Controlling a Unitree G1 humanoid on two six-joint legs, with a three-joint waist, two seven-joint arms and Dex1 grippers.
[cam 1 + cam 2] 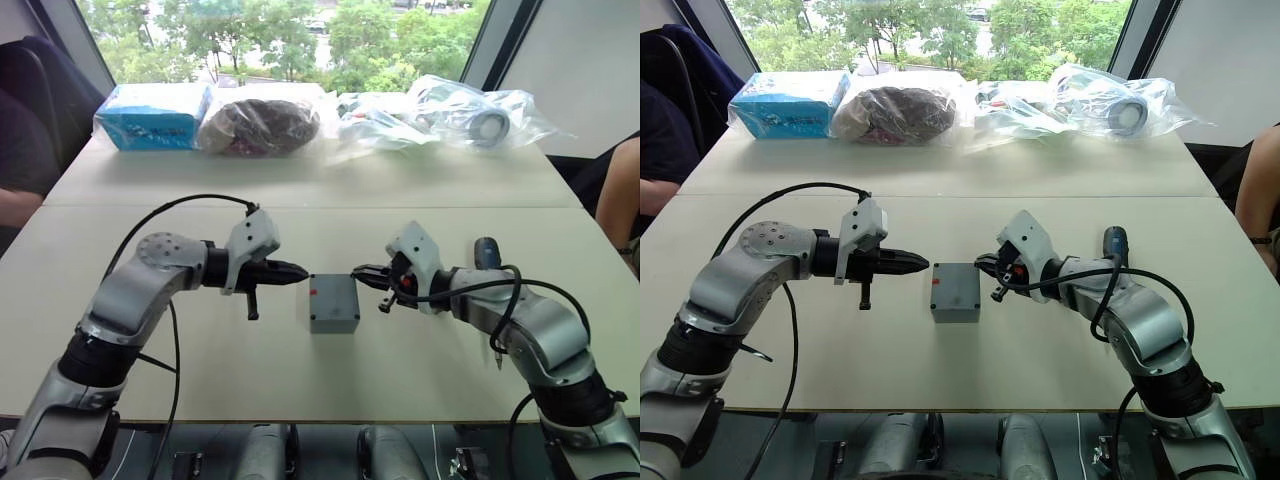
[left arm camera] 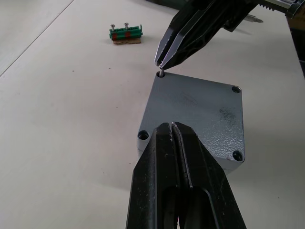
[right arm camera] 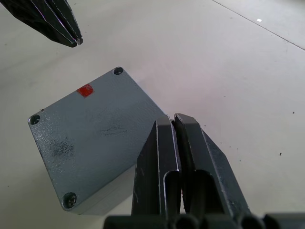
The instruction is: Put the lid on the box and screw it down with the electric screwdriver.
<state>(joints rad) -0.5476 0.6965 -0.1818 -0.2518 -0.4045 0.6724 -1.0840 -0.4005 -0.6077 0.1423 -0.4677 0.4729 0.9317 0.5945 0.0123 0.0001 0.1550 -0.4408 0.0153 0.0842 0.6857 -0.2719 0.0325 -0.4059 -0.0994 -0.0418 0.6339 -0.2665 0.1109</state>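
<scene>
The desk (image 1: 330,215) is wide and pale, with a seam line running left to right across its middle. Along its far edge lie a blue packet (image 1: 153,115), a dark bundle in a plastic bag (image 1: 260,125) and more clear bags (image 1: 440,115), well apart from the work place. The near half of the desk is mostly bare, so there is free room on every side of the box.

The box (image 1: 333,303) stands in the middle of the near half, between the two arms. The lid (image 2: 198,114) already lies on top of it, its edges lined up with the box walls; a small red mark sits on the lid near one edge. Screw holes show in the lid's corners.

The left claw (image 1: 297,271) points to the right, just beside the left edge of the box, with its fingers pressed together and holding nothing. The right claw (image 1: 360,273) points to the left at the far right corner of the lid; its tips are pinched on a small screw (image 2: 161,73) that stands at that corner hole.

The electric screwdriver (image 1: 488,262) lies on the desk to the right, behind the right arm. A small green connector strip (image 2: 125,35) lies on the desk apart from the box.
</scene>
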